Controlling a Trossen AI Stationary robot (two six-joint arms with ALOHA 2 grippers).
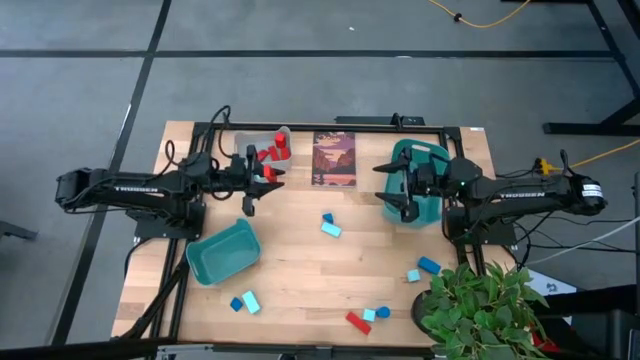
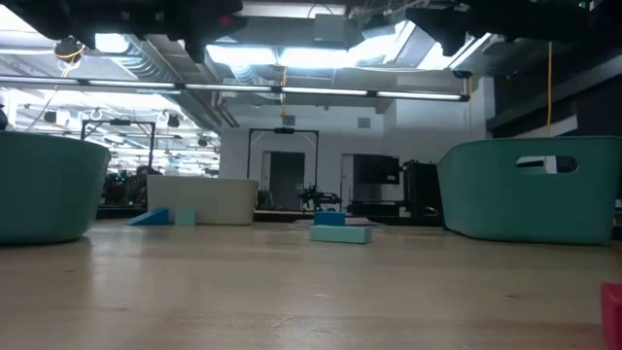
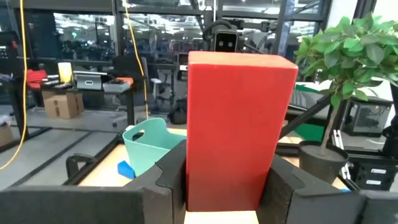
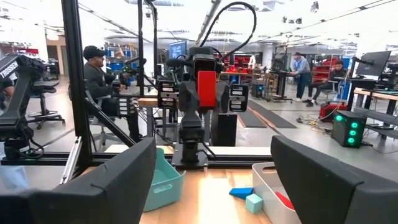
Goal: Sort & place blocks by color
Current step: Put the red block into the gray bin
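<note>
Red block (image 3: 239,130), upright, fills the left wrist view, clamped in the left gripper's (image 1: 268,172) jaws beside the grey bin (image 1: 240,140) (reds inside); release probably comes next. Right gripper (image 1: 404,195), jaws wide and empty, hovers over the teal bin (image 1: 432,153).

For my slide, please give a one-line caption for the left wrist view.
Left hand holds a red block upright, with a teal bin and a plant behind.
</note>
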